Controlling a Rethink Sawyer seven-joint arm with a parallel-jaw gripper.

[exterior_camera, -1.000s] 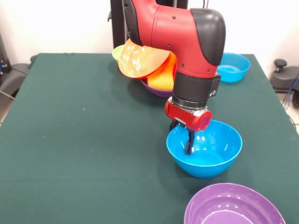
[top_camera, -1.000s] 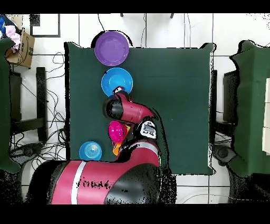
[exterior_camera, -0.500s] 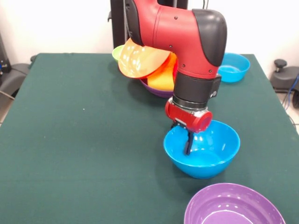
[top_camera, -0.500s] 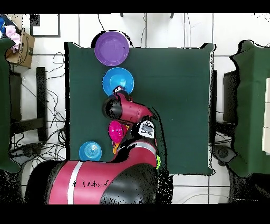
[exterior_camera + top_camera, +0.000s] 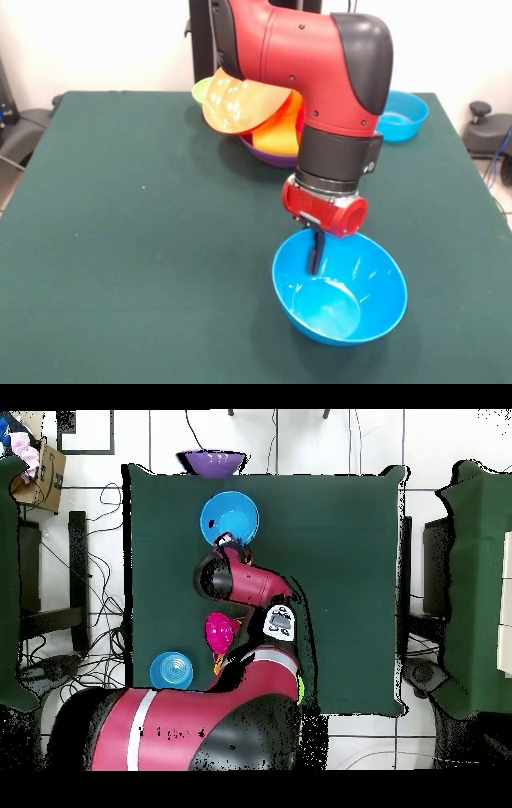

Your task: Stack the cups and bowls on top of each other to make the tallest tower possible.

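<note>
Blue plastic, the large bowl (image 5: pixel 340 290) hangs tilted off the green surface (image 5: pixel 136 240), its far rim clamped between the jaws of the gripper (image 5: pixel 315 254), while the tower (image 5: pixel 256 112) lies well apart behind the arm.

My gripper (image 5: pixel 315 250) now holds the large blue bowl (image 5: pixel 340 292) by its far rim and has carried it nearer the front of the desk (image 5: pixel 136 240) than a second ago. The bowl tips toward the camera now, showing more of its inside, where before it sat level. The purple bowl (image 5: pixel 212 461) is gone from the front view; in the overhead view it has shifted past the desk's far edge and shows as a half shape instead of a full round.
</note>
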